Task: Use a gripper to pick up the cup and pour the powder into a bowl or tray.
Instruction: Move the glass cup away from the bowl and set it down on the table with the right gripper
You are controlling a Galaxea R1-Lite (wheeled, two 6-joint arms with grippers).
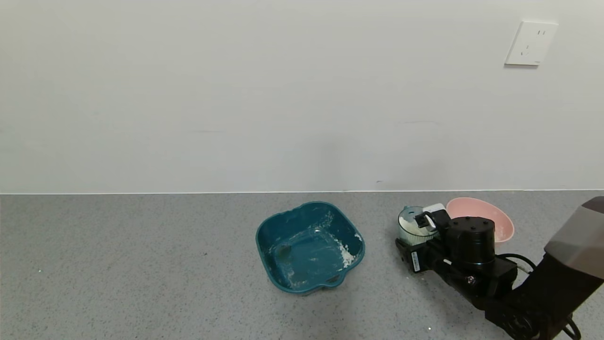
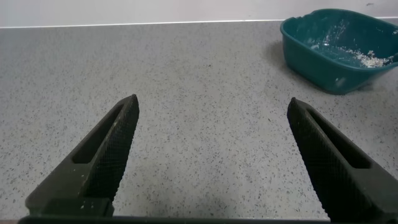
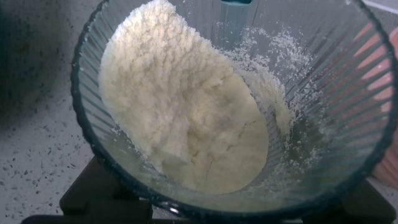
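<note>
R pincer (image 1: 421,234) pinching cup (image 1: 411,225), powder (image 3: 186,118) still inside, bowl (image 1: 490,218) just beside. Pour not yet done. L pincer (image 2: 211,162) spread, idle over worktop (image 2: 205,81).

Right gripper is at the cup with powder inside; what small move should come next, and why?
Probably lower the cup onto the counter and let it go. The right gripper grips it near its rim, the powder is still inside, and the pink bowl stands just beside it. The left gripper hangs open, away from them.
</note>
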